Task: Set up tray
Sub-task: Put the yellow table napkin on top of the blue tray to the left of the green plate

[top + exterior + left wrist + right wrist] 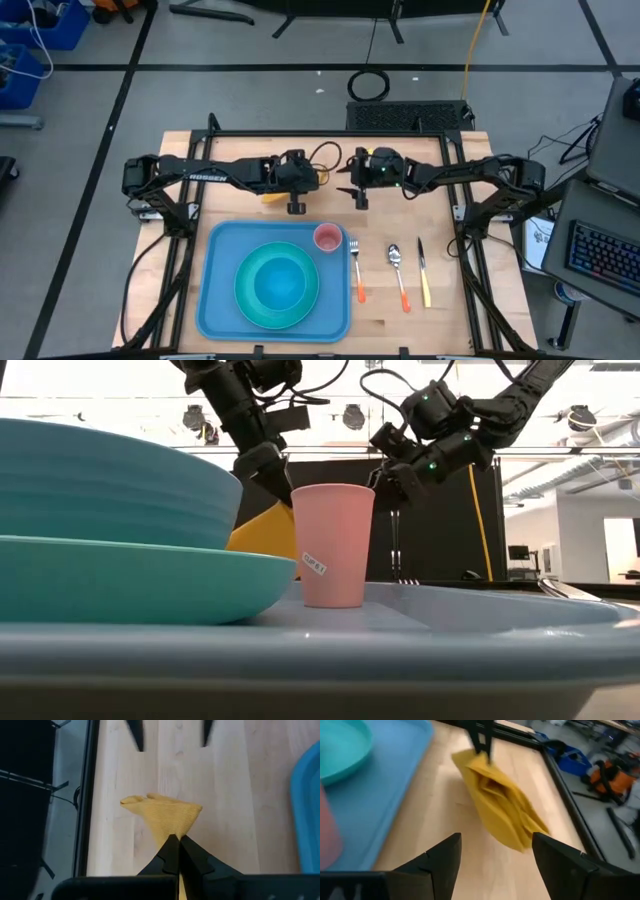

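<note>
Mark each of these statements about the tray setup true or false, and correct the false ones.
1. The left gripper is shut on the yellow cloth napkin. True.
2. The pink plastic cup lies on the bare wooden table. False: it stands upright on the large light-blue rectangular plastic tray, in a corner.
3. The right gripper is open and holds nothing. True.
4. The round teal plate sits on the tray with a blue bowl on it. True.
5. The fork, spoon and knife lie on the tray. False: they lie on the table beside it.
</note>
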Available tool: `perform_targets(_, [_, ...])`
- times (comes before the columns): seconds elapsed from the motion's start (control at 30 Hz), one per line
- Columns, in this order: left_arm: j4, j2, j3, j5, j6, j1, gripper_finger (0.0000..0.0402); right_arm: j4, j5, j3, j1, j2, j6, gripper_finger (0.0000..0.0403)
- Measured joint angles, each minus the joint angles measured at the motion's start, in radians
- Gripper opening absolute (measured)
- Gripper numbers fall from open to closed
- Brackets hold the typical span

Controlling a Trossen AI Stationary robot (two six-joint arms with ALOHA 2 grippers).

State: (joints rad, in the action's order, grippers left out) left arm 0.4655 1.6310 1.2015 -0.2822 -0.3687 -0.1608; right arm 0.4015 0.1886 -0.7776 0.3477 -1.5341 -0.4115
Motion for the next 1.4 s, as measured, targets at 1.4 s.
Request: perform_targets(1.4, [-0.042, 0.0, 0.0, 0.033, -0.048, 0.058, 0.0, 0.183, -0.058, 0.0, -0.001, -0.13, -0.023, 0.0259])
